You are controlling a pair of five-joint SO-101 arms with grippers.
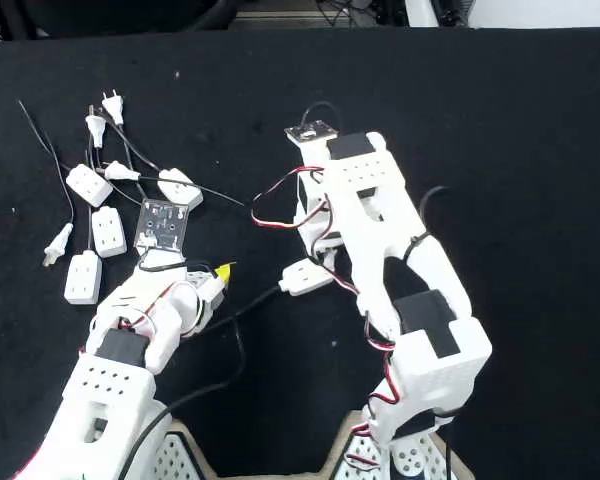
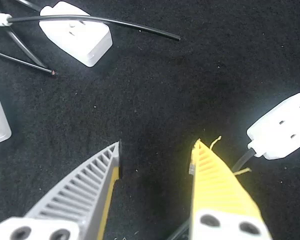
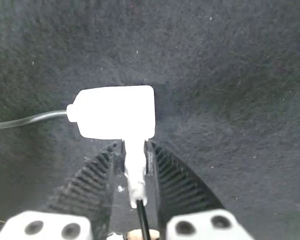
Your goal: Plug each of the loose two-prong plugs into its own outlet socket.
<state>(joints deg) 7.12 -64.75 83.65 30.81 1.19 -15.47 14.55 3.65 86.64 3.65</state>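
Black cloth [image 1: 520, 120] is spread over the whole table. The right gripper [image 3: 135, 147] is seen clamped narrow on a white plug [image 3: 135, 172], both fingers pressed on its sides. The plug's front end is set against the edge of a white outlet socket [image 3: 115, 112]; prongs are hidden, so how deep it sits cannot be told. The socket's cable [image 3: 25, 120] is led off from its rounded end. In the high view this outlet socket [image 1: 305, 277] is found mid-table, just under the right arm, flat on the cloth. The left gripper [image 2: 157, 145] is held wide apart with nothing between the grey finger [image 2: 97, 172] and the yellow finger [image 2: 212, 172], low over bare cloth. The outlet socket [image 2: 282, 125] is seen beside the yellow finger, apart from it, its slots facing up. In the high view the left gripper [image 1: 215, 280] is placed left of that socket. A second socket [image 2: 77, 32] is crossed by a thin black wire [image 2: 115, 22]. At the far left side four loose items are scattered: first loose plug [image 1: 111, 100], second loose plug [image 1: 96, 126], third loose plug [image 1: 120, 172], fourth loose plug [image 1: 55, 245]. Free sockets are laid among them: the second socket [image 1: 178, 188], a third socket [image 1: 88, 185], a fourth socket [image 1: 108, 230], a fifth socket [image 1: 83, 277].
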